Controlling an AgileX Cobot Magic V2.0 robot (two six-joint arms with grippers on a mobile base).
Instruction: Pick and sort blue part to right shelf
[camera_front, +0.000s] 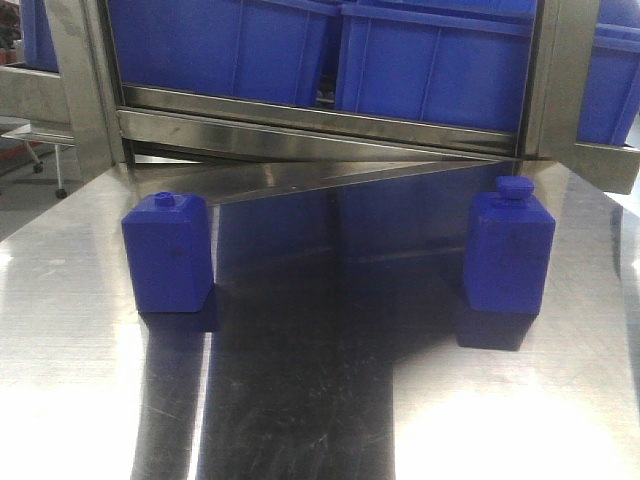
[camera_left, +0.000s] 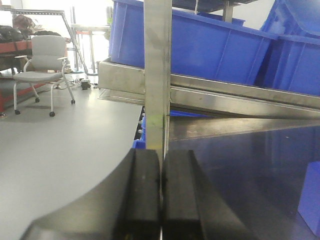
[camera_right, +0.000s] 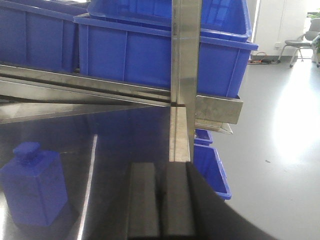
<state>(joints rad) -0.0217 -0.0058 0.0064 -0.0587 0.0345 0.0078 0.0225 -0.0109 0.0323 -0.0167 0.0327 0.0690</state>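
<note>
Blue throughout, the blue part stands upright on the right half of the steel table, sloped shoulders and wide flat cap uppermost.

Front view: both blocks appear together. The squat blue block, with its small round knob, stands well apart on the left half. Neither gripper appears.

Right wrist view: the part alone, low at the left of the picture; the squat block is out of frame.

Left wrist view: only a blue sliver at the right edge, too cropped to identify.

Behind the table runs the right shelf, its flat steel rail carrying blue bins. An upright steel post rises directly ahead of the right gripper. A second post fills the centre of the left wrist view, ahead of the left gripper. A lower bin sits beyond the table edge, and an office chair stands on the grey floor.

Both grippers are clenched, pads pressed together with nothing between. The part stands apart from the right gripper, ahead of it and to the left in that view, untouched.
</note>
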